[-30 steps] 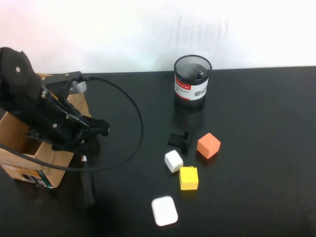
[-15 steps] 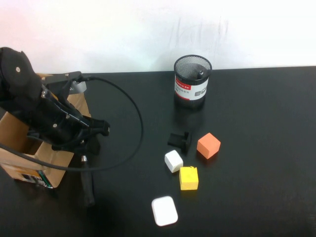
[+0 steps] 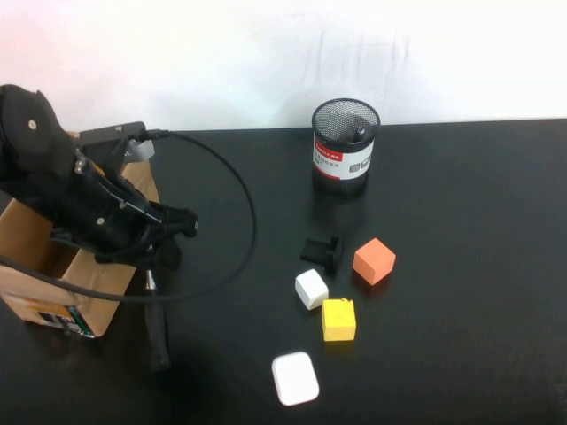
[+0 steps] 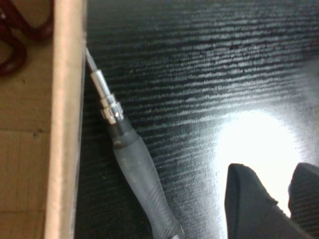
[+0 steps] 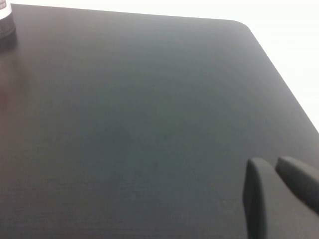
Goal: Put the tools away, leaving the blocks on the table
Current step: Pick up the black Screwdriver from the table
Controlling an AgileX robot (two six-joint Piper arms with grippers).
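Black and glossy, the counter (image 3: 461, 221) fills the high view. At about nine o'clock sits a cardboard box (image 3: 40, 266), and the left wrist view shows red scissor handles (image 4: 12, 40) lying inside it, so one of the tools looks already stowed. At about twelve o'clock stands a mesh cup (image 3: 345, 146) with a dark rod-like thing poking up inside, probably the pen; I cannot tell for sure.

Near the centre lie the orange block (image 3: 374, 260), the yellow block (image 3: 338, 320) and the smaller white block (image 3: 311, 289), close together, with a black clip (image 3: 322, 250) just beside them at their eleven o'clock and a flat white case (image 3: 295, 378) toward six o'clock. These seem meant to stay where they are.

What appears left is the screwdriver (image 4: 132, 159), lying on the counter with its metal tip against the outer wall of the box, at about eight o'clock.

The left tool (image 4: 279, 196) hangs by the box's right edge, above the screwdriver; its jaws stand partly apart and hold nothing, touching nothing that I can see. The right tool (image 5: 279, 184) hovers over bare counter out of the high view, its jaws closed and empty.
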